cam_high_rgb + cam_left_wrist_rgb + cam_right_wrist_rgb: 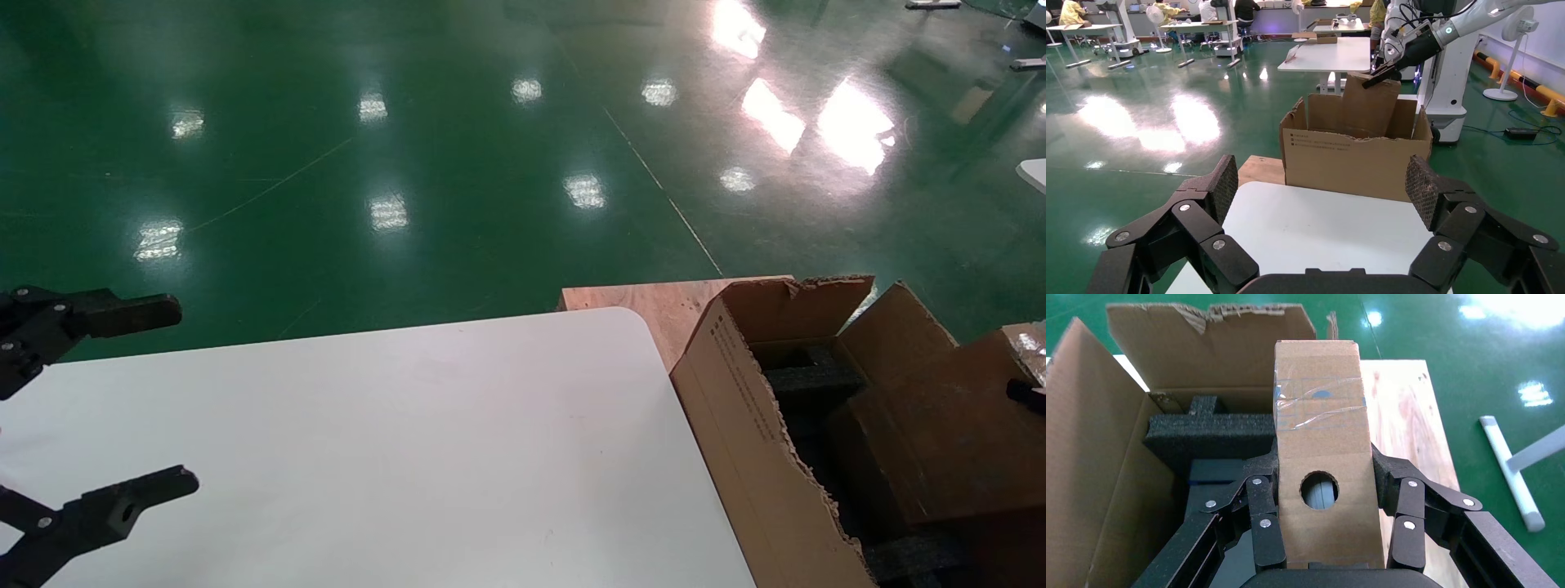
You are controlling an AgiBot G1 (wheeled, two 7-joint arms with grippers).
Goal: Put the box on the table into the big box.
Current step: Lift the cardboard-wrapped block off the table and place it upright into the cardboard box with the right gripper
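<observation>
While the right gripper's fingers (1265, 496) pressed against both broad sides of the box (1324, 459), the round hole (1319, 489) in its narrow face looked straight at the wrist camera and clear tape crossed the cardboard higher up. That right gripper (1324, 496) held the box above the open top of the big box (1101, 465), with black foam (1208, 432) lying inside the carton beside and below it. A ragged torn flap (1211, 346) stood behind the foam, and a plywood board (1407, 422) showed on the box's other side, over the green floor (1486, 367).

From the left wrist view, the right gripper (1385, 67) held the box (1370, 104) tilted, its lower end down within the carton's torn walls (1355, 159), which carried small printed text. From the head view, the box (940, 425) sat over the big box (752, 433), which stood just beside the rounded corner of the table (409, 449), with the plywood board (654, 302) beneath and behind it.

At the table's left edge the left gripper (139, 400) hung over the white surface, its two fingers (122, 314) spread wide apart with nothing between them; its textured pads (1223, 184) framed the bare tabletop (1315, 226).
</observation>
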